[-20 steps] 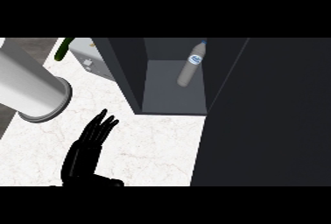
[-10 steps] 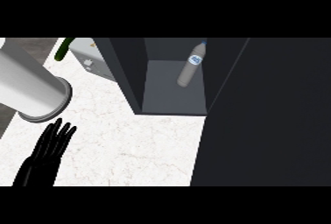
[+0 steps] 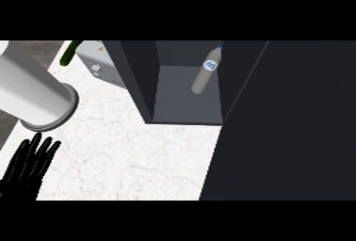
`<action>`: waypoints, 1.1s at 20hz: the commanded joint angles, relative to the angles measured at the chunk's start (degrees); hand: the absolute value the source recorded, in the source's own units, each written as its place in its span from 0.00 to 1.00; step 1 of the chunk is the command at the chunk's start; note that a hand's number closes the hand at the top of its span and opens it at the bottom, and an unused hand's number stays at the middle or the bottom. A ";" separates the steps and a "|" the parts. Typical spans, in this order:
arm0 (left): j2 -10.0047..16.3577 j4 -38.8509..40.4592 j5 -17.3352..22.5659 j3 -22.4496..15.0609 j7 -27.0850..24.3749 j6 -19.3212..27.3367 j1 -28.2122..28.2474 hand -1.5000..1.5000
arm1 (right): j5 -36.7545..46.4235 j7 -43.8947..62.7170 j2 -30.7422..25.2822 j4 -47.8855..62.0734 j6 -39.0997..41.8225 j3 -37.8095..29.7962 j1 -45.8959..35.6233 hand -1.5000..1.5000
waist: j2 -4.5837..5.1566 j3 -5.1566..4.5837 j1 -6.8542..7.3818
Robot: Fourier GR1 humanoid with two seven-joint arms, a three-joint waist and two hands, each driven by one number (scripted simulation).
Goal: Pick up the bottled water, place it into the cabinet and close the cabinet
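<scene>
The bottled water [image 3: 206, 75], clear with a blue-and-white label, stands inside the open cabinet [image 3: 182, 104] at the top middle, near the cabinet's right wall. The cabinet's dark door [image 3: 285, 122] fills the right side of the view. My left hand [image 3: 26, 167] is at the lower left corner over the white marble counter [image 3: 139, 155], fingers straight and pointing up, far from the bottle and holding nothing. My right hand does not show.
A large grey cylinder [image 3: 33, 92] slants in from the upper left, ending just above my left hand. A green item [image 3: 70, 52] and a small grey box [image 3: 97, 66] lie at the back left, beside the cabinet's left wall.
My left hand has drawn back down and to the left, from the counter's middle-left toward the lower left corner. The bottle has not moved, but the cabinet door has shifted slightly.
</scene>
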 commanded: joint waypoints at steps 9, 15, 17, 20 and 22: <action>6.78 -7.77 4.07 5.03 2.14 -1.74 4.92 0.00 | 31.64 4.05 16.70 10.01 -25.17 23.02 -22.63 1.00 | 0.46 0.17 0.32; 9.42 -12.99 5.79 8.45 2.56 -1.66 8.58 0.00 | 23.43 -0.99 17.00 24.65 -40.36 22.80 -36.58 1.00 | 1.30 0.38 1.89; 10.32 -11.26 6.35 10.20 2.40 -4.09 8.18 0.00 | 20.12 -3.19 17.03 28.80 -45.45 24.70 -40.98 1.00 | 1.37 0.35 2.09; 9.32 -11.19 6.04 10.42 3.95 -3.48 7.08 0.00 | 11.24 -4.35 17.06 33.93 -44.16 19.04 -49.56 1.00 | 1.65 0.37 1.47; 11.98 -12.55 8.31 14.07 3.92 -5.02 10.49 0.00 | 9.26 -6.37 17.07 37.08 -35.18 17.98 -48.39 1.00 | 1.64 0.44 1.41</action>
